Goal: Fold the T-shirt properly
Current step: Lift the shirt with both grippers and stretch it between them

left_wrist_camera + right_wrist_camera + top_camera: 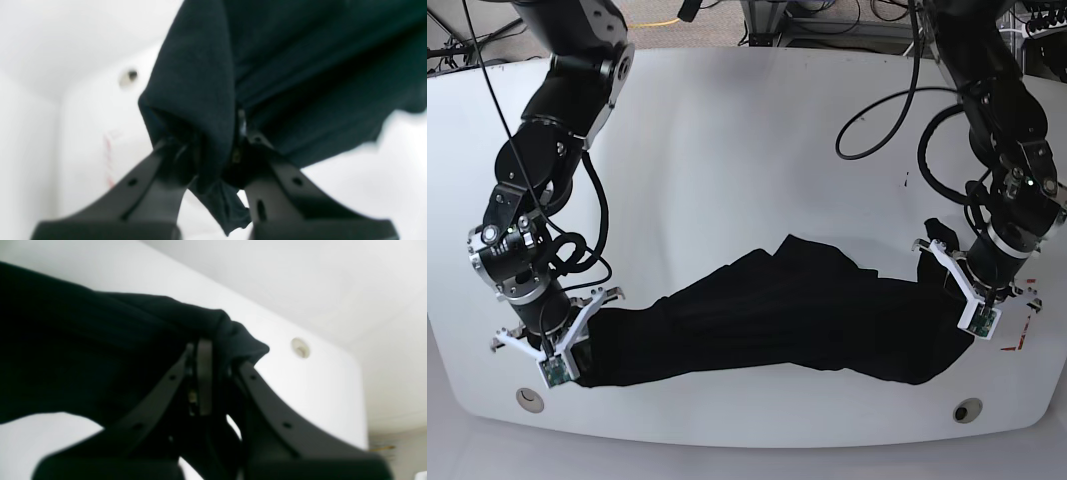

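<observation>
The black T-shirt (pixel 777 315) hangs stretched between both arms across the front of the white table (pixel 747 130), sagging in a long bunched band. My left gripper (pixel 947 280), on the base view's right, is shut on one end of the T-shirt; in the left wrist view the cloth (pixel 206 100) is pinched between the black fingers (pixel 267 156). My right gripper (pixel 587 345), on the base view's left, is shut on the other end; in the right wrist view the fabric (pixel 100 350) bunches between the fingers (pixel 260 390). No printed patch shows.
Two round holes sit near the table's front edge, one at the left (pixel 525 398) and one at the right (pixel 967 410). Red marks (pixel 1017 340) lie by the right edge. Cables (pixel 887 110) trail over the table's far right part.
</observation>
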